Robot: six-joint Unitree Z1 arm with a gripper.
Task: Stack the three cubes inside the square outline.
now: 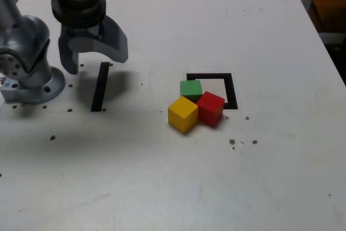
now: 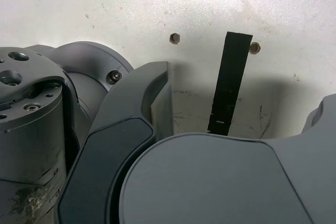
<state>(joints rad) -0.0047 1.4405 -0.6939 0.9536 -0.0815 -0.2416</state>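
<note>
On the white table [image 1: 173, 187], a square outline [image 1: 230, 87] of black tape is seen, its white centre partly covered. The green cube [image 1: 191, 88] is placed over the outline's corner towards the exterior view's left, lying partly inside the frame. The red cube [image 1: 210, 107] is set at the near edge of the tape, almost wholly out. The yellow cube [image 1: 183, 113] is found wholly outside the outline, touching both the green and the red one; nothing is stacked. The gripper [image 1: 92, 58] is held well apart from the cubes, at the exterior view's left, above a straight black tape strip [image 1: 99, 87]; its jaws are spread wide and nothing is gripped. In the wrist view the strip [image 2: 228, 90] is seen between the spread jaws.
</note>
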